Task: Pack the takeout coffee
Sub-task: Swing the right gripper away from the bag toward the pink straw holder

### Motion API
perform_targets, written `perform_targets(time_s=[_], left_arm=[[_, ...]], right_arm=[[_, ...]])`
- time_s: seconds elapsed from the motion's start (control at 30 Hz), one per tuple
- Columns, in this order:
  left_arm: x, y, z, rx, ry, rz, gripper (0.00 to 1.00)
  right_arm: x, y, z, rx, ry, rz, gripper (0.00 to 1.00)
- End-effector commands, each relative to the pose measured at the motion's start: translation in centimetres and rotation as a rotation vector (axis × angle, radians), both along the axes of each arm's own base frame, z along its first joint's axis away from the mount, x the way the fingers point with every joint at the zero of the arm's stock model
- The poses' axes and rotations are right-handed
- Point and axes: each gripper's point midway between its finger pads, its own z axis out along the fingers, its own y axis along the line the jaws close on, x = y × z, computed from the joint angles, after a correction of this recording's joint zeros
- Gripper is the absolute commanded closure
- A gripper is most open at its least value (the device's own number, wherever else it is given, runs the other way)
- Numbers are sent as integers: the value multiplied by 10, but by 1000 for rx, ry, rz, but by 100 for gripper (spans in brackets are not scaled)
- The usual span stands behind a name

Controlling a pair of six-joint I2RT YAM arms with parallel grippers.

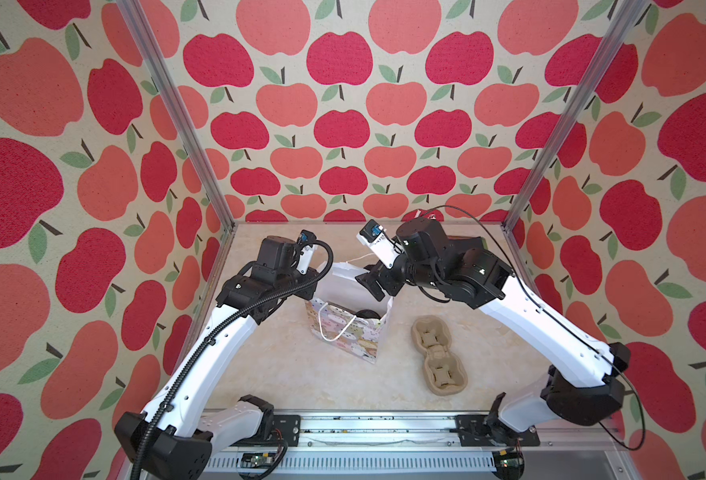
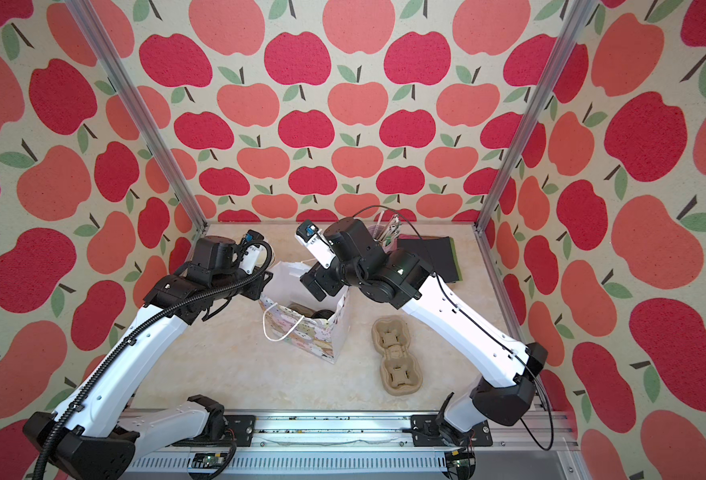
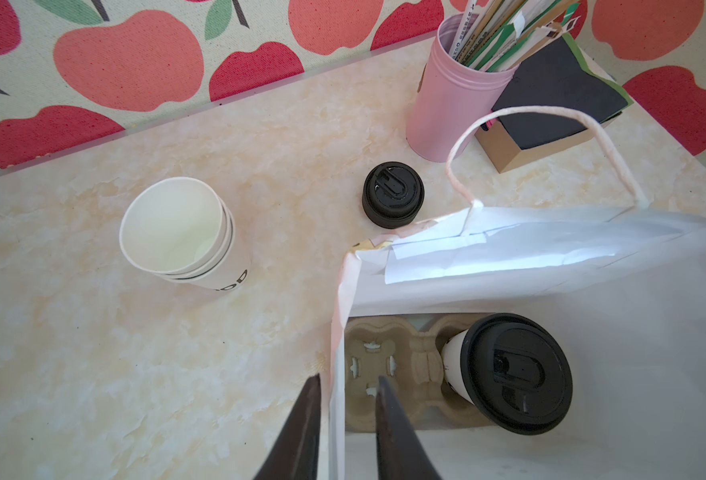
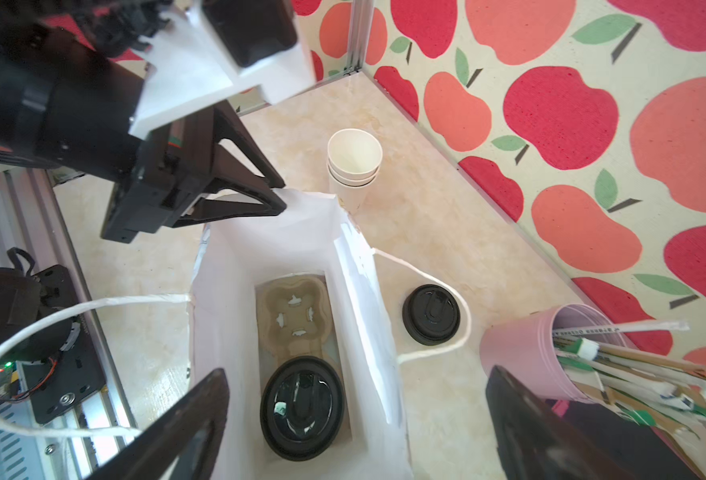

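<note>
Closest to us, in the right wrist view, are the two dark fingers of the right gripper (image 4: pixel 355 372); they are blurry, and the picture's edge cuts them off. Of the takeout coffee (image 3: pixel 509 374) we see only the black lid and a strip of white side; its letters are too hidden to read. It stands in one hole of a brown cup tray (image 3: pixel 370 361) at the bottom of the paper bag (image 3: pixel 592 286). In both top views the arms cover much of the bag's mouth, and only a bit of the lid shows; the left gripper (image 3: pixel 348 377) hides behind its own arm there.

Both arms rise from the rail (image 1: pixel 364 432) at the near edge, bend, and reach in to the bag in the middle; the left one comes to the bag's left side; the right one hangs over the bag's mouth, pointing down.

We see the left fingers a little apart, one inside the bag and one outside, with the thin paper wall between them; the paper does not fill the gap, so they look let go. We see the right fingers spread wide above the bag; they hold nothing.

Outside the bag, a spare black lid (image 3: pixel 393 195) and a stack of white cups (image 3: pixel 177 228) stand on the table (image 3: pixel 94 353).
</note>
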Motion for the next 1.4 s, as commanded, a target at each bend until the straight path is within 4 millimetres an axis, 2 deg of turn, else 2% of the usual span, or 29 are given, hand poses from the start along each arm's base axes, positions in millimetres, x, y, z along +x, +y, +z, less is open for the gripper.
perform_targets(time_s=[0.0, 0.17, 0.27, 0.43, 0.63, 0.93, 1.07, 1.23, 1.37], left_arm=[[1, 5, 16, -29, -56, 25, 67], [4, 8, 27, -82, -85, 43, 49], [0, 12, 43, -127, -136, 47, 43], [-1, 18, 55, -172, -176, 53, 34], [-6, 21, 59, -204, -203, 50, 29], [-9, 23, 60, -218, -214, 50, 24], [-9, 23, 59, -220, -212, 49, 23], [-10, 24, 61, -226, -221, 52, 22], [-12, 26, 59, -224, -221, 55, 22]], right_arm=[[31, -29, 6, 54, -23, -152, 9], [74, -84, -12, 87, 60, -382, 19], [99, -111, -27, 112, 123, -500, 24], [132, -132, -45, 146, 194, -590, 31], [180, -140, -58, 102, 181, -637, 38], [260, -135, -69, 86, 153, -665, 45], [293, -135, -81, 44, 130, -688, 47], [322, -133, -108, -14, 145, -693, 48], [332, -130, -124, -38, 161, -695, 51]])
